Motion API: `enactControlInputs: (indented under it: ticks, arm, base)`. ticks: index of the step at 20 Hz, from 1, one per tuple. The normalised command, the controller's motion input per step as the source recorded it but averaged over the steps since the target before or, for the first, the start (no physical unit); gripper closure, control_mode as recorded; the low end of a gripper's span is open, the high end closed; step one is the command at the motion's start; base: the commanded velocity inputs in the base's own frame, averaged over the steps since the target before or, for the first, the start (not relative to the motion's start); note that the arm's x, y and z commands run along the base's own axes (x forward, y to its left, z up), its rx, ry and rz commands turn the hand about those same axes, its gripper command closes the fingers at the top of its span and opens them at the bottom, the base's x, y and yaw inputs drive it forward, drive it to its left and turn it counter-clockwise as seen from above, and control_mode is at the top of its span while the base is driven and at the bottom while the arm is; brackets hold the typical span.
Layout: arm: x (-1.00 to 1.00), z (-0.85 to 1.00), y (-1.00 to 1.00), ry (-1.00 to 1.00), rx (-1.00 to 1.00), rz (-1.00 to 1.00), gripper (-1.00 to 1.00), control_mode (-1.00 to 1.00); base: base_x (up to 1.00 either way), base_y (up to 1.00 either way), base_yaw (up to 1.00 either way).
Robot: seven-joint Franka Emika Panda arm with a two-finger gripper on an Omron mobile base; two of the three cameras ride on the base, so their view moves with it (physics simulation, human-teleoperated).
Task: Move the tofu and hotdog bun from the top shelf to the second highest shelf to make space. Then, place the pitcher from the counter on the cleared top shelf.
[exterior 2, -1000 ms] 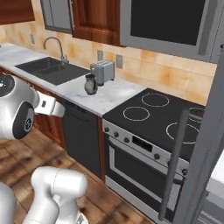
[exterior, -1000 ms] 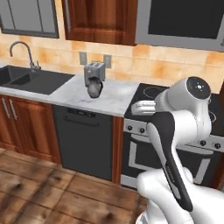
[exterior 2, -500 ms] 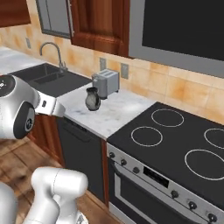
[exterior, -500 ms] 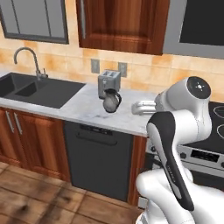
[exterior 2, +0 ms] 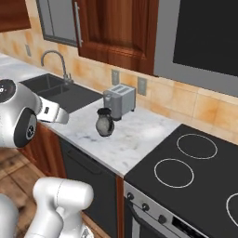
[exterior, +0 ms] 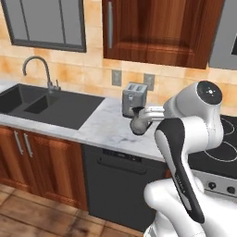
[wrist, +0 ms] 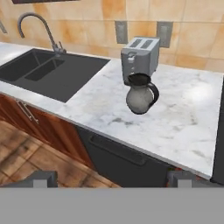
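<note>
Pitcher (wrist: 141, 95), pot-bellied mottled grey with dark rim and curved handle, stands upright on the marbled counter (wrist: 183, 118) just before the boxy silver toaster (wrist: 139, 56); the arm partly hides it in the left base view. Gripper (wrist: 111, 178) fingers spread wide, empty, well short of it.

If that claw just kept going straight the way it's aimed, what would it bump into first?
Most likely the pitcher, which sits near the middle of the hand view, on the counter just before the toaster. Depth is hard to judge; the open gripper looks well short of it.
</note>
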Motion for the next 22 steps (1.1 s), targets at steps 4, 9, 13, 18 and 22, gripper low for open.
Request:
enactControlInputs:
  ticks: [4,9,13,18,22]
  arm:
    - [0.00,0.00,0.00,0.00,0.00,0.00,-1.00,1.00]
    - [0.08,0.00,0.00,0.00,0.00,0.00,-1.00,-1.00]
    - [0.00,-0.15,0.00,0.00,0.00,0.00,-1.00,-1.00]
    - [0.00,-0.30,-0.34,-0.04,0.00,0.16,-1.00,-1.00]
    - [0.00,-0.41,-0.56,-0.14,0.00,0.36,-1.00,-1.00]
  base:
    - [0.62,0.23,0.00]
    - [0.27,0.07,0.00]
    - [0.00,0.00,0.00]
    - [0.00,0.00,0.00]
    - [0.00,0.00,0.00]
